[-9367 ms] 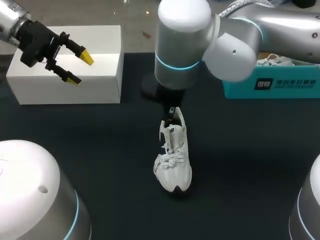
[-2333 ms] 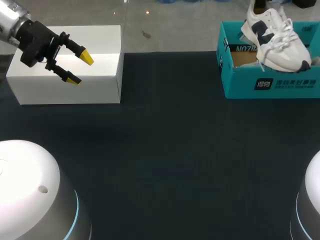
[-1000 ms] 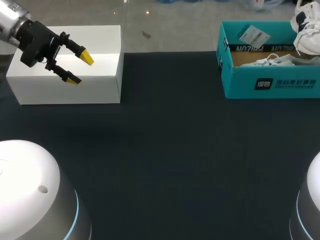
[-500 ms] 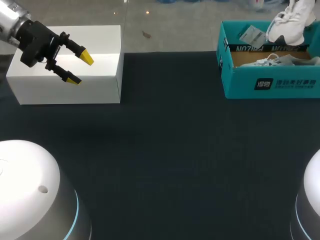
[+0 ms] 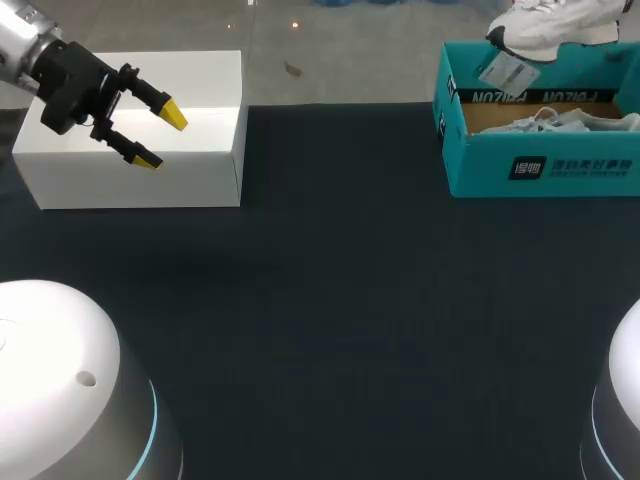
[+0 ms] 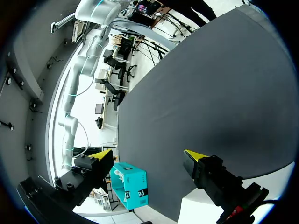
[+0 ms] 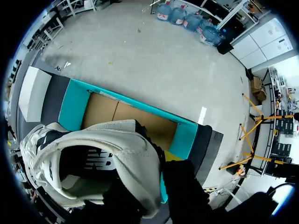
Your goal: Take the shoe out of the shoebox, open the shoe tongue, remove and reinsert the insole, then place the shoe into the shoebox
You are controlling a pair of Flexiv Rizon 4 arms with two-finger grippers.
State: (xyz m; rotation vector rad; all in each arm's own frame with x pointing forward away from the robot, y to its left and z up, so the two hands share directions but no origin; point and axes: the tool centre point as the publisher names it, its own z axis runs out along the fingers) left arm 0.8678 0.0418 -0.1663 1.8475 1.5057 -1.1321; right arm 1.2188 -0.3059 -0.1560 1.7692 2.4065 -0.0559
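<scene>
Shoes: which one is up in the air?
The raised shoe with dark patches, hanging above the teal shoebox. The other shoe lies down inside that box, with only its laces and top showing.

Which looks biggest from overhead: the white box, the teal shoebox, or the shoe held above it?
1. white box and teal shoebox: about alike; the shoebox runs past the view's edge, so I won't rank them.
2. shoe: clearly smallest, though partly cut off.
</scene>
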